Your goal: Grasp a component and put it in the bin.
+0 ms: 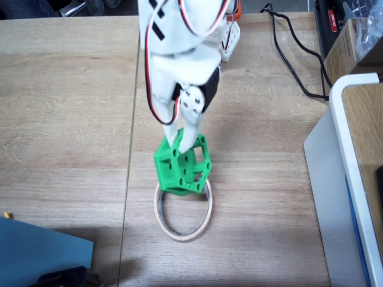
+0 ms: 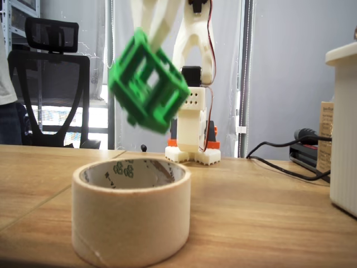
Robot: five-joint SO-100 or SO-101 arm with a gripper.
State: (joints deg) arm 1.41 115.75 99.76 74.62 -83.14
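Observation:
The green component hangs tilted in the air, with my white gripper shut on its upper edge. It sits just above the far rim of the beige tape ring, the bin, which lies flat on the wooden table. From the low fixed view the component floats clearly above the tape ring with a gap between them, and the white fingers come down onto its top from above.
A large white box stands at the right edge. Black cables trail across the far right of the table. A blue object lies at the near left corner. The arm's base stands behind the ring.

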